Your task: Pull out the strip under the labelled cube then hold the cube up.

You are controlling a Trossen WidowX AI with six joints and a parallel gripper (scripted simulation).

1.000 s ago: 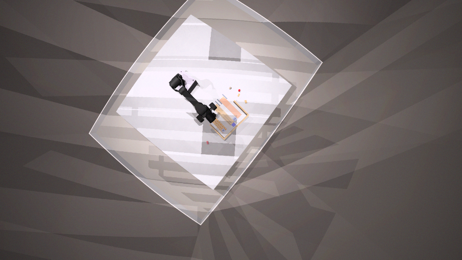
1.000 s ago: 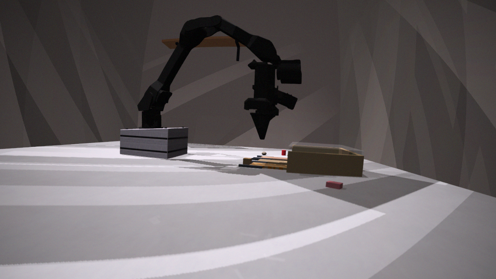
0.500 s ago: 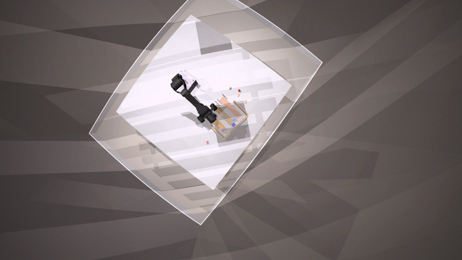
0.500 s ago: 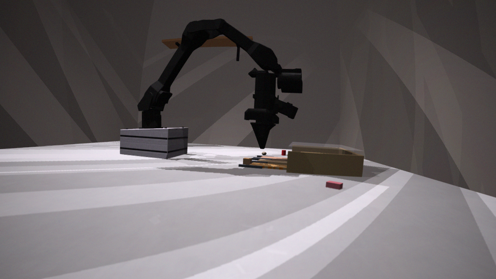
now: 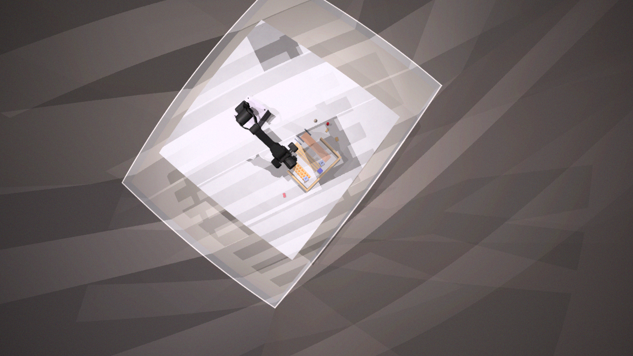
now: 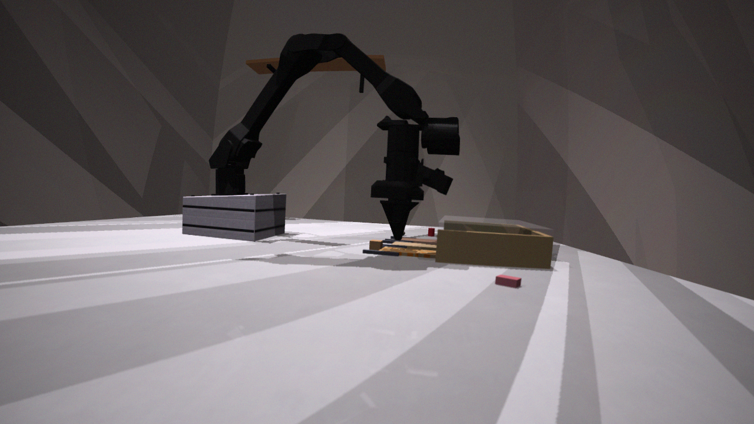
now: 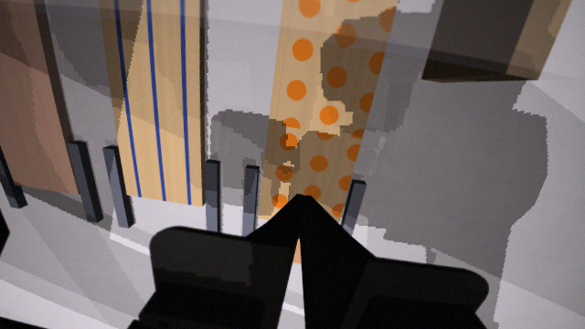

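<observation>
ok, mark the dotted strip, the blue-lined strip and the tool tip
dotted strip (image 7: 320,91), wrist view, lit stretch above the tool
blue-lined strip (image 7: 157,114), wrist view, middle between its lines
tool (image 7: 299,201), wrist view, shut fingertips over the dotted strip's near end
</observation>
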